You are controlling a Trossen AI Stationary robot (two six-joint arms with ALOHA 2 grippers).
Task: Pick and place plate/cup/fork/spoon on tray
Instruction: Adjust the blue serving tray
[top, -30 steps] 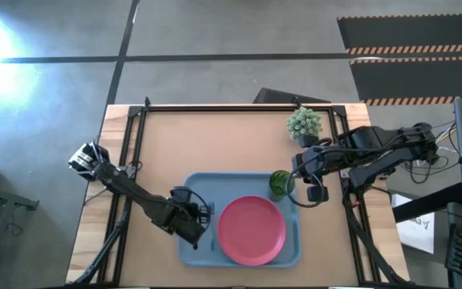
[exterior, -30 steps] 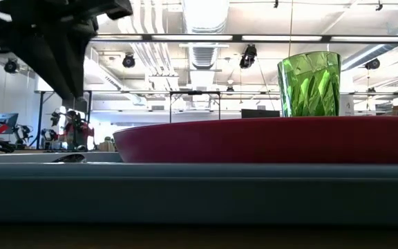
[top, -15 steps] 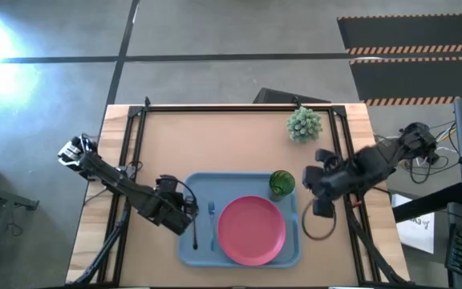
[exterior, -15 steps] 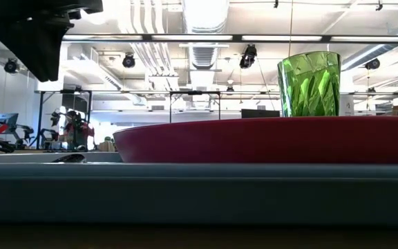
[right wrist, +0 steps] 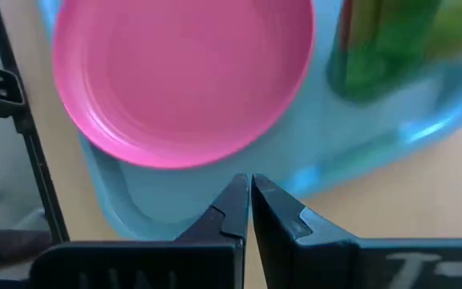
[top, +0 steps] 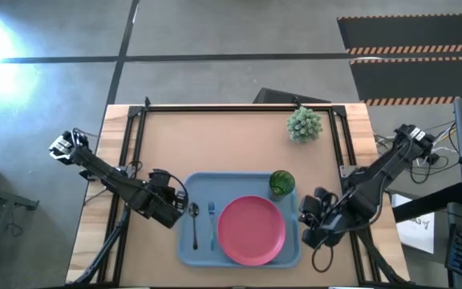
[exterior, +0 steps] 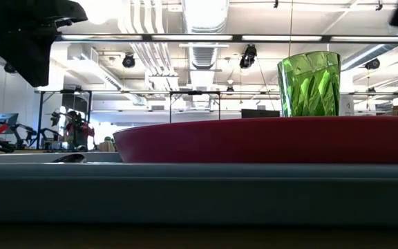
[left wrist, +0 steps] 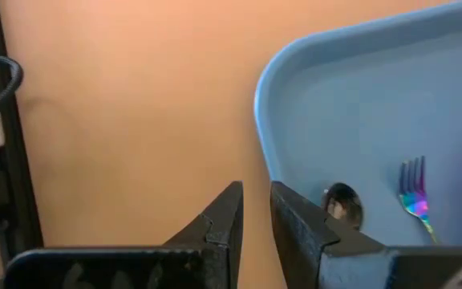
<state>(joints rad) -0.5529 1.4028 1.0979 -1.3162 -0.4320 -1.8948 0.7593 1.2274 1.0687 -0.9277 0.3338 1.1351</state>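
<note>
All four items, the round pink plastic plate, translucent green plastic cup, slim silver metal fork and small silver metal spoon, are seen placed on the light-blue rectangular plastic tray, so nothing is judged left, while the left gripper beside the tray's left edge is held nearly closed on nothing and the right gripper beside its right edge is held closed and empty.

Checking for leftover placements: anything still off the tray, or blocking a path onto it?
Nothing visible does. The plate, cup, fork and spoon all lie on the tray already. The left gripper sits at the tray's left edge, the right gripper at its right edge, both empty.

one tray, one plate, one cup, one fork, one spoon, apparently one plant.
</note>
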